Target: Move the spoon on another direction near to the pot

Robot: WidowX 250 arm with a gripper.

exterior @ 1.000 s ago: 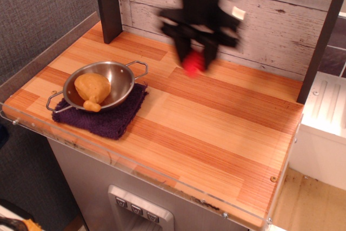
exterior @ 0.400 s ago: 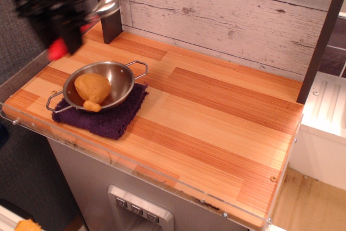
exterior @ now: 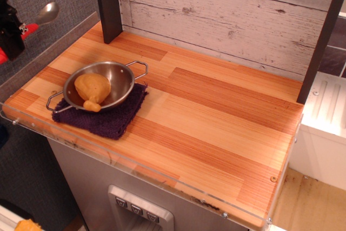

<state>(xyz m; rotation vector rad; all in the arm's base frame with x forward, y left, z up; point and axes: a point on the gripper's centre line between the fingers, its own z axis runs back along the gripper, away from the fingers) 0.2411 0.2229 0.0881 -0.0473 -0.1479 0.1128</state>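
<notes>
The pot [exterior: 111, 74] is a shallow steel bowl with two wire loop handles. It sits on a dark purple cloth [exterior: 102, 116] at the left front of the wooden table and holds a yellow-brown food item [exterior: 92, 90]. My gripper [exterior: 12, 32] is at the far left edge of the view, beyond the table's left side and above it, mostly cut off. It is shut on the spoon [exterior: 44, 14]: the silver bowl sticks out up and to the right, and bits of red handle show at the gripper.
A dark post [exterior: 108, 5] stands at the back left and another [exterior: 323, 36] at the right. A pale plank wall [exterior: 227, 14] backs the table. A clear rim [exterior: 140, 167] edges the front. A white unit [exterior: 327, 128] stands to the right.
My gripper has carried the spoon from the back middle of the table leftwards, past the dark post, to beyond the table's left edge. The pot and cloth have not moved.
</notes>
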